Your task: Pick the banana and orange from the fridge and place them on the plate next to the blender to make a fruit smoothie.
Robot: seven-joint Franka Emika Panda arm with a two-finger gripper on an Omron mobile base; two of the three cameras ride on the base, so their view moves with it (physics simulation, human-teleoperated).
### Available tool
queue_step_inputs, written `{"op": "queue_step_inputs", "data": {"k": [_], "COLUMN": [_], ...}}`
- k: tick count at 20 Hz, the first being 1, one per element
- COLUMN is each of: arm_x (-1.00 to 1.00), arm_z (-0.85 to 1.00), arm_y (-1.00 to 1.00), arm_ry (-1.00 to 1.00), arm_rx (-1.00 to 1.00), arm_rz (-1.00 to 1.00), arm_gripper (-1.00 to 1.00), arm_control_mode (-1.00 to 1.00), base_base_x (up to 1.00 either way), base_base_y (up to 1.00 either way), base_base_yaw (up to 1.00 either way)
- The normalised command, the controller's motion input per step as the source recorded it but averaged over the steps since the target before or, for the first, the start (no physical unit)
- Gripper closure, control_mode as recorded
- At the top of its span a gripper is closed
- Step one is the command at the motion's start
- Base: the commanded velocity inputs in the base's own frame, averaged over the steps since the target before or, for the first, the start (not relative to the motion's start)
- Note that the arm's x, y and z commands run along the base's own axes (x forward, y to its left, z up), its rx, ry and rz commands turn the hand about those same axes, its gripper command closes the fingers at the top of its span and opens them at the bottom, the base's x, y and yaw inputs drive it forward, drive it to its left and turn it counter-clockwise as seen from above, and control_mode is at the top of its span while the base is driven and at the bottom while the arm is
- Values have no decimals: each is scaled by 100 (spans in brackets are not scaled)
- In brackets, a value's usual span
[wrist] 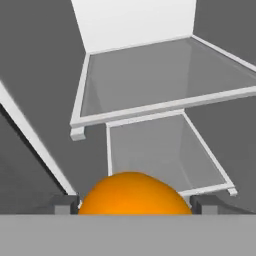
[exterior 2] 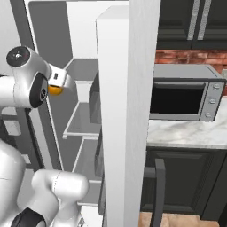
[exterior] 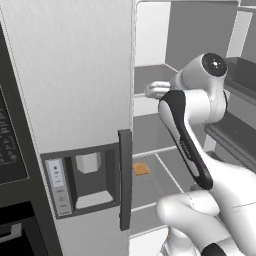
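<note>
Left: fridge (exterior: 75, 75) door ajar, flat tan square (exterior: 141, 169) on lower shelf | centre: gripper (wrist: 134, 202) inside fridge, jaws spread wide, flanking orange (wrist: 134, 194) on both sides, apparently gripping | orange round, no long axis, dead centre between fingertips (wrist: 64, 204) | right: shelves beyond bare.

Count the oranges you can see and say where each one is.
1. The orange sits between the gripper's fingers, inside the open fridge. Others may be hidden behind the arm or door.
</note>
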Motion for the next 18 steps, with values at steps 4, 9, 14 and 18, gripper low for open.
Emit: {"op": "queue_step_inputs", "data": {"k": [4,9,14,18], "arm_x": [-50,0,0,0], "arm_z": [-22,0,0,0], "arm_y": [10,0,0,0], "arm_ry": [16,0,0,0], "arm_rx": [0,0,0,0], "arm_rz": [2,0,0,0], "arm_gripper": [100,100,100,100], "arm_control_mode": [100,100,100,100], "base_base_x": [-50,-100,-100,-100], "base_base_y": [12,21,-7,-11], "base_base_yaw": [3,-2,-45,-62]}}
